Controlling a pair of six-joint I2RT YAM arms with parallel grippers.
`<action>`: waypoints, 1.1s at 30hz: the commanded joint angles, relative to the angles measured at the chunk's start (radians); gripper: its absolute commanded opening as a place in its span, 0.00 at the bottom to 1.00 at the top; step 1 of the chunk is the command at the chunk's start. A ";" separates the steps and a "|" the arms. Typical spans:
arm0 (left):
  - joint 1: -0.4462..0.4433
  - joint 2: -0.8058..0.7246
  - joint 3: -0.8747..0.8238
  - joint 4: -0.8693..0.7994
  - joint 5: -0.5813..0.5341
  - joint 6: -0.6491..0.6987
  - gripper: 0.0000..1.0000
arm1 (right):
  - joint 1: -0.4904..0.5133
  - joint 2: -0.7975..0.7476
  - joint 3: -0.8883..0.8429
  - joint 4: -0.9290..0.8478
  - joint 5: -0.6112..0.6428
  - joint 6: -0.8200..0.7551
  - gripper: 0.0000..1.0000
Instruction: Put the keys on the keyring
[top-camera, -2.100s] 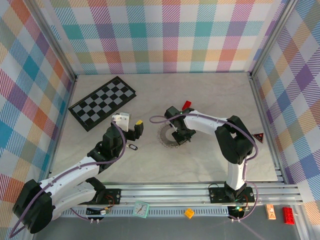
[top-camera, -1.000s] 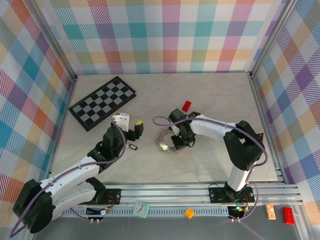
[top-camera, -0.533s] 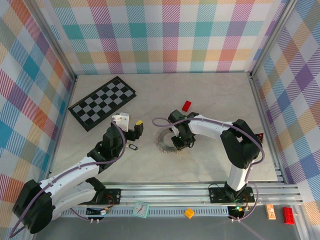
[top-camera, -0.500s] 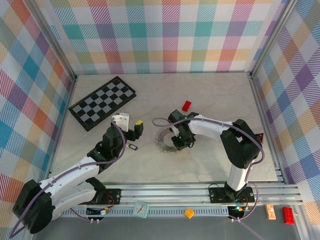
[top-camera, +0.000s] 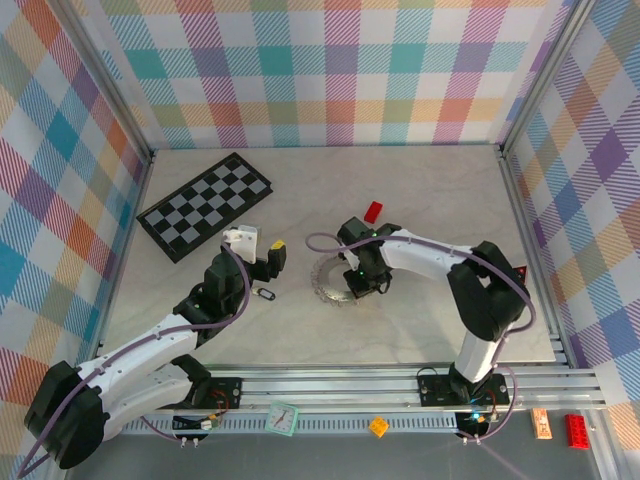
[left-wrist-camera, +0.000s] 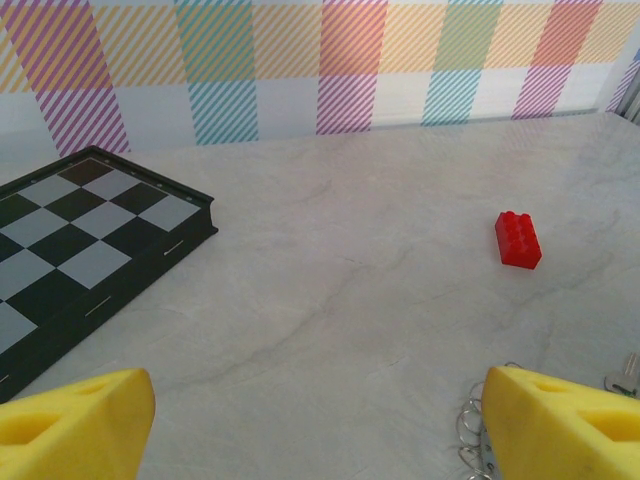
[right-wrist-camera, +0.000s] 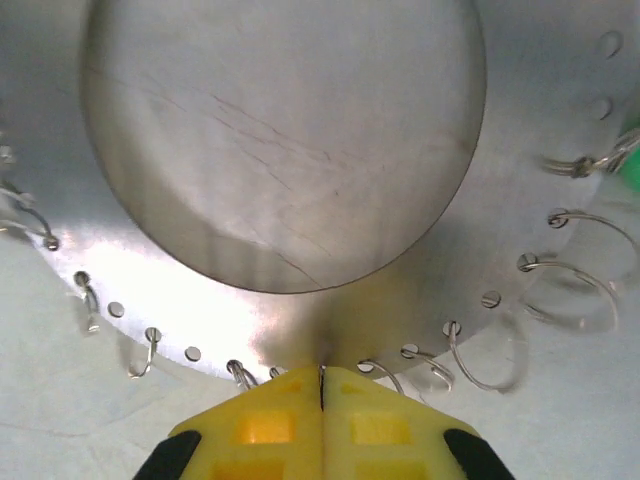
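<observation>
Right elbow (top-camera: 490, 292) swung outward; claw (right-wrist-camera: 321, 385) (pinched closed) at keyring (right-wrist-camera: 520, 190) rim.

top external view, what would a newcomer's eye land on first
Likely the loud plaid walls, then the silvery keyring mid-table with the right gripper shut on its rim. Next, the black-and-grey chequerboard at far left and the small red block just beyond the ring.

The keyring (top-camera: 328, 280) (fringed with wire loops) lies flat on the table (top-camera: 430, 210), black-headed key (top-camera: 265, 294) seemingly loose nearby.
</observation>
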 joint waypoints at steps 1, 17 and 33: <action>0.009 -0.024 0.010 -0.028 -0.009 0.031 0.83 | -0.004 -0.136 -0.027 0.106 -0.017 -0.056 0.00; 0.046 -0.056 0.237 -0.309 0.305 0.217 0.58 | -0.005 -0.341 -0.171 0.653 -0.260 -0.297 0.00; 0.059 0.102 0.253 -0.199 0.610 0.317 0.34 | -0.106 -0.485 -0.277 0.723 -0.568 -0.450 0.00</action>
